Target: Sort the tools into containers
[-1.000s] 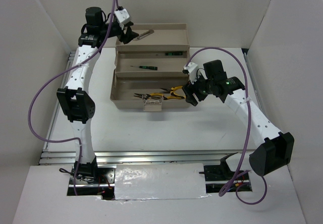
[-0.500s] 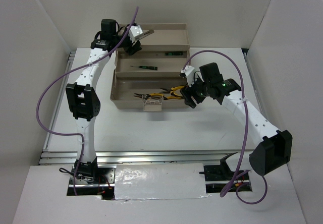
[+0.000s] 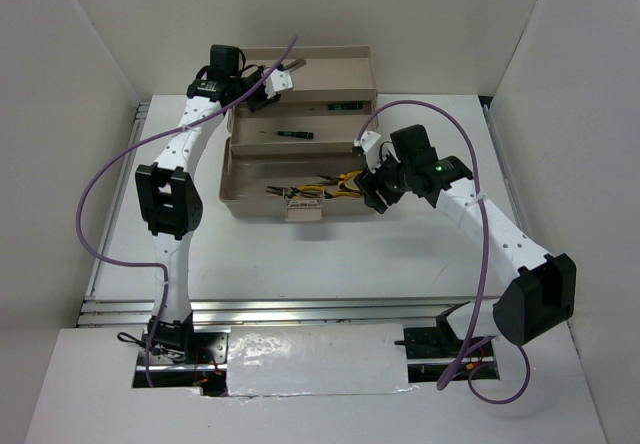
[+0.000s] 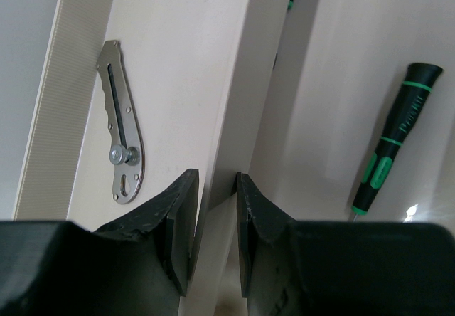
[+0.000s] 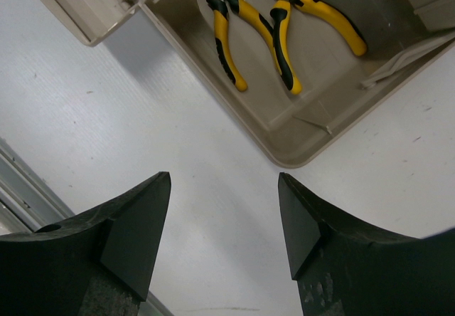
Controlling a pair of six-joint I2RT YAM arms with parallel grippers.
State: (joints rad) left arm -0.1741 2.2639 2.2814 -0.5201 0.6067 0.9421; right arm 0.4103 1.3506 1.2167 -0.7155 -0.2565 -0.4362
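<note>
Standing at the far middle of the white table (image 3: 330, 264), the beige toolbox (image 3: 232, 204) steps back in three tiers. Its nearest, lowest tier (image 5: 284, 156) holds the yellow-and-black pliers (image 5: 231, 35), lying flat side by side. Two pairs are plain from the right wrist view, and I cannot count more with certainty. The middle tier (image 4: 334, 117) holds two thin dark screwdrivers (image 4: 392, 145) with green bands. One lies along the step behind the other. The farthest tier (image 4: 185, 60) holds the small grey metal tool (image 4: 122, 152), flat on the floor away from the wall (image 4: 249, 60) that parts this tier from the middle one. The left gripper (image 4: 213, 188) straddles that wall, its jaws drawn in and pinching it from both sides. The right gripper (image 5: 224, 223) hangs with its jaws spread over bare table, just off the lowest tier's corner. White panels (image 3: 90, 84) enclose the table on three sides, and purple cables (image 3: 90, 194) loop from both arms.
</note>
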